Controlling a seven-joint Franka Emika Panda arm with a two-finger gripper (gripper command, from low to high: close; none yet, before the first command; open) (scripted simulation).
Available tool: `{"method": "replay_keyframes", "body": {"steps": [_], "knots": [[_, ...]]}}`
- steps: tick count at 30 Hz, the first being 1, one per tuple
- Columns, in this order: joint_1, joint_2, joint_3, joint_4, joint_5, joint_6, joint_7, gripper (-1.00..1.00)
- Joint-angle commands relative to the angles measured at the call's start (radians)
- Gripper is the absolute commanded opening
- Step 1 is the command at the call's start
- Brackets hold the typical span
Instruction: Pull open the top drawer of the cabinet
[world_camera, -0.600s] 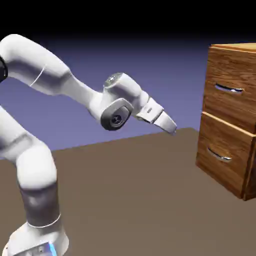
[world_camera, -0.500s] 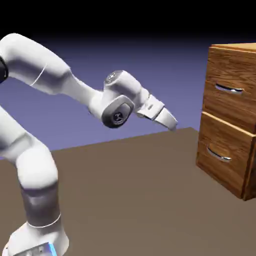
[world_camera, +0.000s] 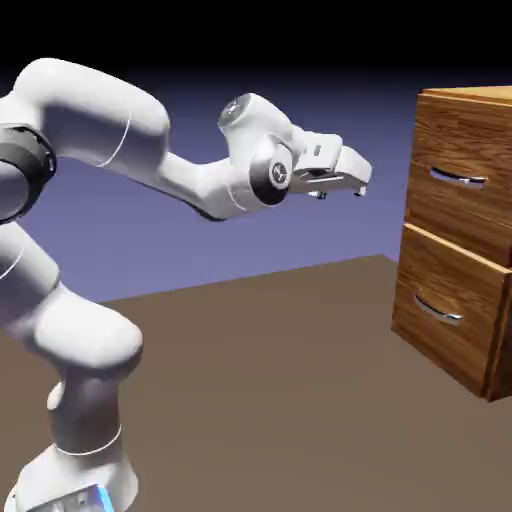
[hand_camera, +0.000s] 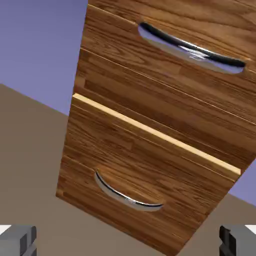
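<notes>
The cabinet (world_camera: 462, 235) is a brown wood-grain box at the exterior view's right, with two stacked drawers. The top drawer (world_camera: 455, 205) has a curved silver handle (world_camera: 458, 179) and sits flush and closed. My gripper (world_camera: 360, 182) hangs level in the air to the left of that handle, at about its height and well apart from it, pointing at the cabinet. In the hand view the top drawer's handle (hand_camera: 192, 49) shows at the upper right. The grey fingertips (hand_camera: 17, 241) stand far apart at the bottom corners. The gripper (hand_camera: 128, 243) is open and holds nothing.
The lower drawer (world_camera: 445, 305) has the same silver handle (world_camera: 438, 310), and its front stands slightly out from the cabinet, showing a pale top edge (hand_camera: 150, 132). Brown table top (world_camera: 260, 380) lies under the arm.
The hand has risen and swung from a downward tilt to level, and now points straight at the cabinet a little closer to it. The jaws stay wide.
</notes>
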Motion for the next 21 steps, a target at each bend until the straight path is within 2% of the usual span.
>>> {"method": "replay_keyframes", "body": {"steps": [1, 21], "knots": [[0.036, 0.000, -0.031, 0.017, -0.044, -0.007, 0.011, 0.00], [0.745, 0.008, -0.644, 0.363, -0.913, -0.146, 0.235, 0.00]]}}
